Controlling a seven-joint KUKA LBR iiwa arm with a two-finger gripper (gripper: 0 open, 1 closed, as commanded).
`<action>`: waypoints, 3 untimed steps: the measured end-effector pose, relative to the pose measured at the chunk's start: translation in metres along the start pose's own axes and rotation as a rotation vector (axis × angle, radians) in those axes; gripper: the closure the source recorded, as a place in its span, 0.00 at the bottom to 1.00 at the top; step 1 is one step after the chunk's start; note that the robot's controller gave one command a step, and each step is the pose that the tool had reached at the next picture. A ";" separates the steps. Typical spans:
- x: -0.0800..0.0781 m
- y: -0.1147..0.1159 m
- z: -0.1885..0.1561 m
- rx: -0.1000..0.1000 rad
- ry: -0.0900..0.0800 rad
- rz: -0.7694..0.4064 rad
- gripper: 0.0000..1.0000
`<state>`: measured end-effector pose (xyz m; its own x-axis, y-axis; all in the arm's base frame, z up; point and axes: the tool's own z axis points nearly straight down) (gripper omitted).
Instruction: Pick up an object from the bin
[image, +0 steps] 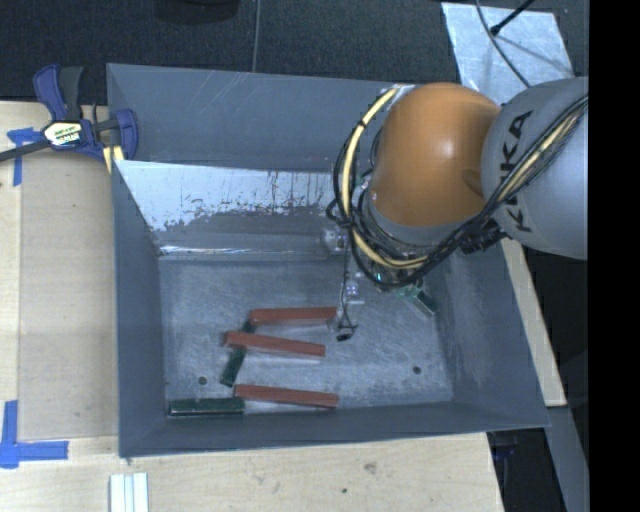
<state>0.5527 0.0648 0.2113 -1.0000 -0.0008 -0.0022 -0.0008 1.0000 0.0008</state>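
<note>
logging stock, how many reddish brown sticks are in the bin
3: upper stick beside the claw, middle stick just below it in view, lower stick nearest the view's bottom. The arm may hide others.

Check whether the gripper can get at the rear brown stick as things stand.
Probably yes: the gripper is low in the bin at the right end of the rear brown stick, and nothing lies on that stick.

matt, scuffed grey metal bin, glossy orange cover, matt reddish-brown sticks

Grey bin with brown sticks
</note>
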 end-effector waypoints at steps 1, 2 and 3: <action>0.001 0.036 0.144 0.002 0.009 -0.100 0.00; -0.001 0.036 0.141 0.000 0.002 -0.097 1.00; -0.046 0.037 0.001 0.002 -0.008 -0.758 1.00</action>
